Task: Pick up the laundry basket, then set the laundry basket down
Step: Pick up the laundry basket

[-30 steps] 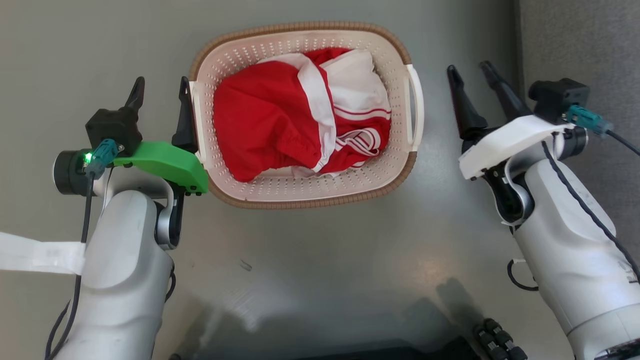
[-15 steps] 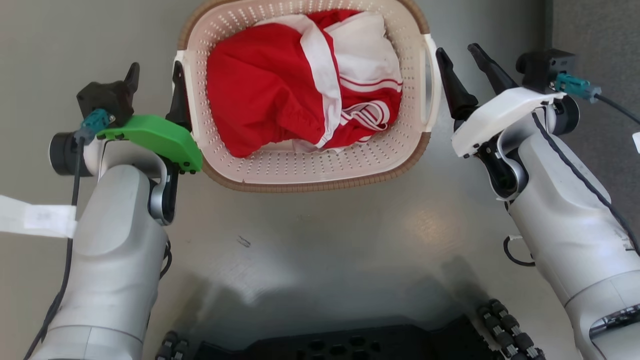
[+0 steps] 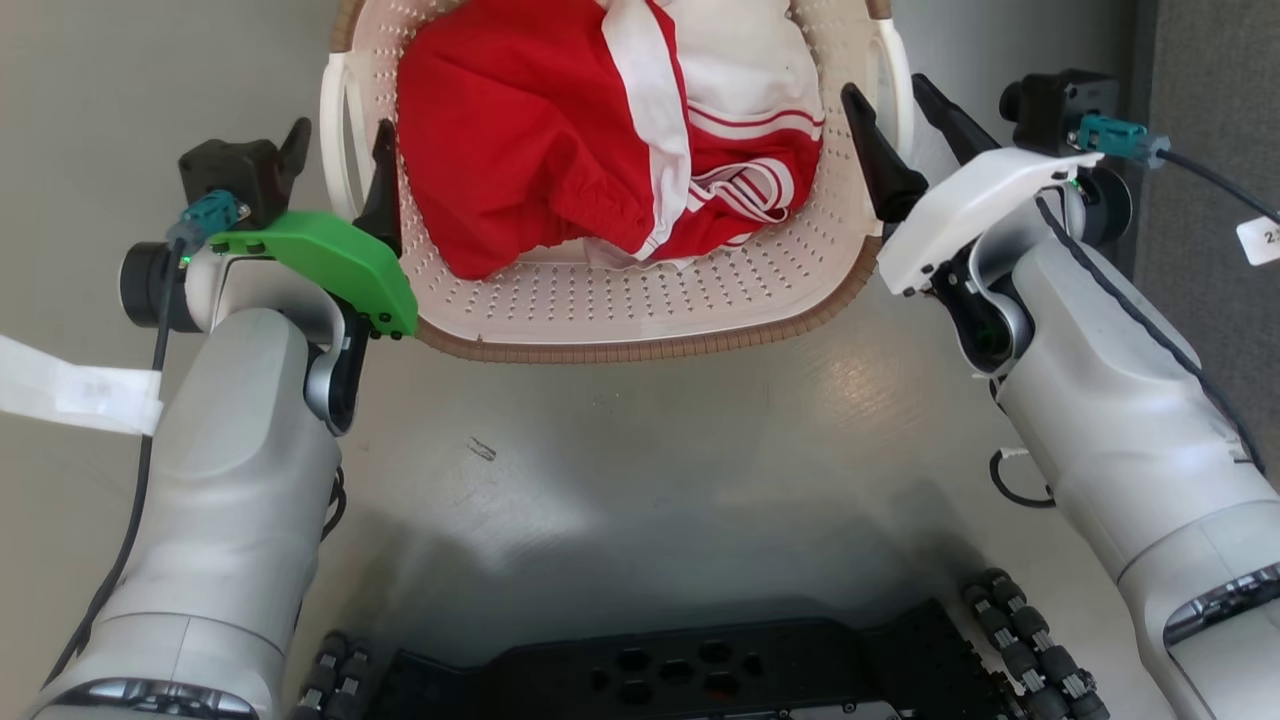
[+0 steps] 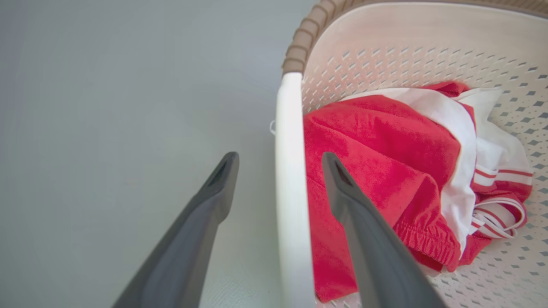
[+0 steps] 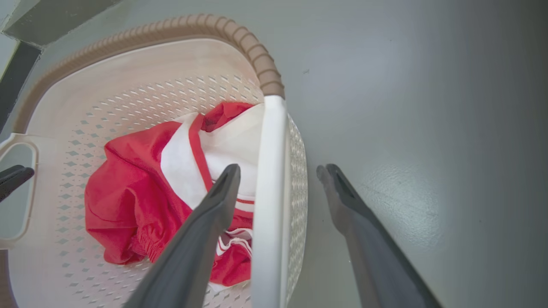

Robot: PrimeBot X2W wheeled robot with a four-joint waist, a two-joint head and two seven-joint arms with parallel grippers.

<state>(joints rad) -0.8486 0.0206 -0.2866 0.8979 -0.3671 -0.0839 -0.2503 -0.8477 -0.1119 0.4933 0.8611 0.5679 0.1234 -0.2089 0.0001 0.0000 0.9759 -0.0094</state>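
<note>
Straddling the basket [image 3: 640, 348] from both sides, we have each claw spread apart and gripping nothing. Our left claw [image 4: 279, 156] has the white left handle [image 4: 292, 192] running between its fingers, with a gap on either side. One finger hangs outside over the grey floor [image 4: 107, 128], the other inside, just above the red-and-white clothes [image 4: 385, 149]. Our right claw [image 5: 278, 167] mirrors that around the right handle [image 5: 267, 192], with its inner finger over the clothes and its outer finger beyond the wall. The basket lies between the two claws.
</note>
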